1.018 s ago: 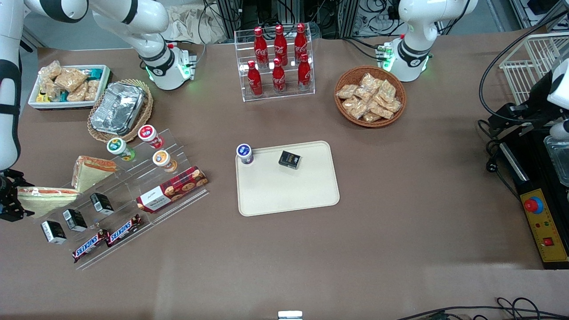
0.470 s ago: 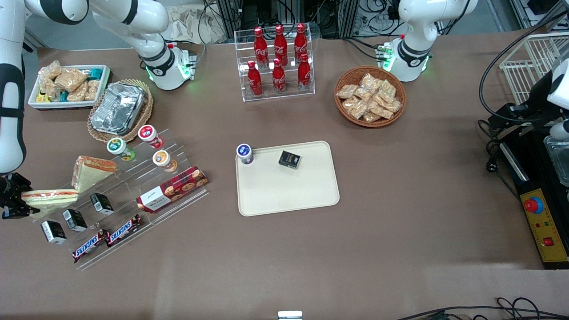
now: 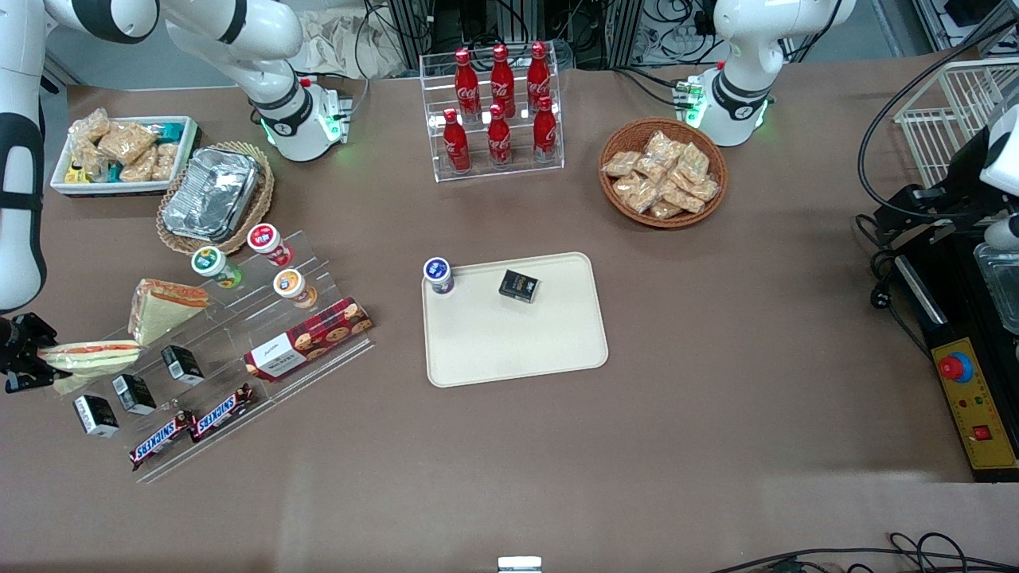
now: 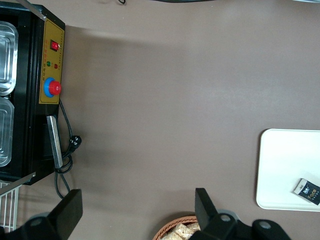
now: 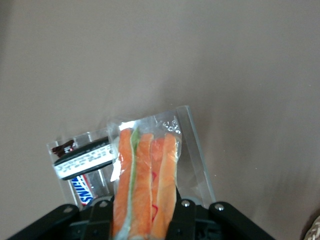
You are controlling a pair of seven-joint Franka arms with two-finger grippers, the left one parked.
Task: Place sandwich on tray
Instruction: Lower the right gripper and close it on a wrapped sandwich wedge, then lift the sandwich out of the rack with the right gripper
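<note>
My gripper is clamped on the sandwich above the acrylic display rack. Transport step: next, carry it to the tray and lower onto bare surface.

— What is lying on the brown table?
— A cream-beige plastic tray, carrying a small black box.
— And toward the edge?
— A black-and-yellow control box is sitting there, showing its red button.

sandwich: glossy clear plastic wrap
tray: matt smooth plastic
foil tray: crinkled shiny metal
gripper: at sandwich's end, matt black
</note>
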